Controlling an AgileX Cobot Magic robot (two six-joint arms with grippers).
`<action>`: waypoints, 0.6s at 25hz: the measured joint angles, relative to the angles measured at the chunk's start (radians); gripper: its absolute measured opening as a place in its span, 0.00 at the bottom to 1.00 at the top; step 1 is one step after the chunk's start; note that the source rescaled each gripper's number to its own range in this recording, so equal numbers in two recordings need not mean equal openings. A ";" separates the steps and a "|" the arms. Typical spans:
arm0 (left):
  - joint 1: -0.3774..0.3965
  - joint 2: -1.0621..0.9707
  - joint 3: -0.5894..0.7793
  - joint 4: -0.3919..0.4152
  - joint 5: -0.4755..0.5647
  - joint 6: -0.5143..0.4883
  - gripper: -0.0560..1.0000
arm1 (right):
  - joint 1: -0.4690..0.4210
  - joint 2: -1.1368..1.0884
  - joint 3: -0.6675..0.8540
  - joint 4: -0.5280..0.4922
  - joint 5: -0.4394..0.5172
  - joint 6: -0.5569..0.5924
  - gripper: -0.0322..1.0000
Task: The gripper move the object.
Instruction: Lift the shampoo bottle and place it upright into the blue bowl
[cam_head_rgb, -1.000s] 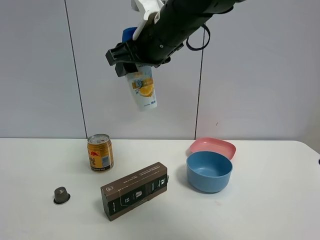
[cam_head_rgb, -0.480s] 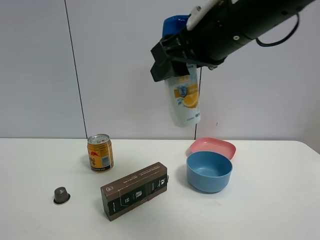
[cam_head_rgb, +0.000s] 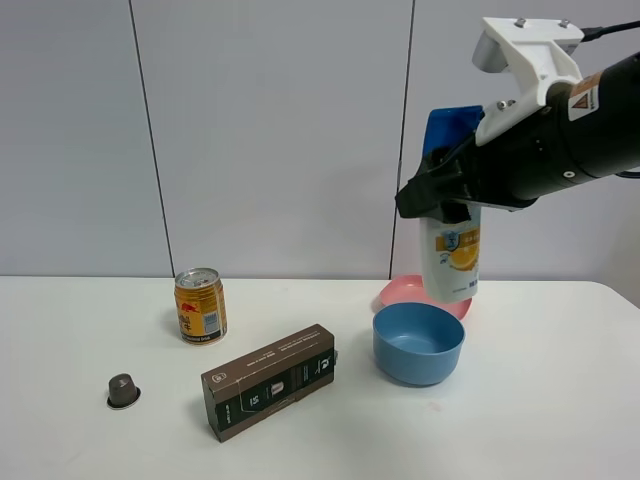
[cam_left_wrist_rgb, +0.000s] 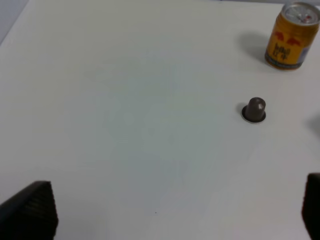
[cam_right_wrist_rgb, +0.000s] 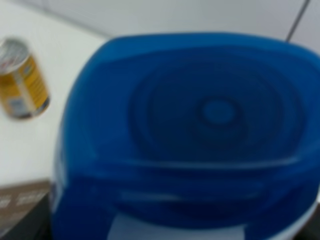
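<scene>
Shifted rightward since the earlier frames, the right gripper (cam_head_rgb: 440, 205) is clamped on the upright bottle (cam_head_rgb: 452, 262), held in the air and seen above the bowl (cam_head_rgb: 418, 352) and plate (cam_head_rgb: 400, 292). The can (cam_head_rgb: 200, 305), box (cam_head_rgb: 270, 382) and capsule (cam_head_rgb: 123, 390) stand on the table (cam_head_rgb: 560, 400).
Left wrist: the left gripper (cam_left_wrist_rgb: 170, 215) has its jaws wide apart over the table.
Right wrist: the bottle's blue cap (cam_right_wrist_rgb: 190, 135), blurred, fills the view.
</scene>
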 joint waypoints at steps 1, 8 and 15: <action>0.000 0.000 0.000 0.000 0.000 0.000 1.00 | -0.014 0.011 0.003 0.000 -0.035 0.000 0.03; 0.000 0.000 0.000 0.000 0.000 0.000 1.00 | -0.017 0.201 0.004 -0.004 -0.181 0.000 0.03; 0.000 0.000 0.000 0.000 0.000 0.000 1.00 | 0.064 0.345 0.008 -0.009 -0.304 0.000 0.03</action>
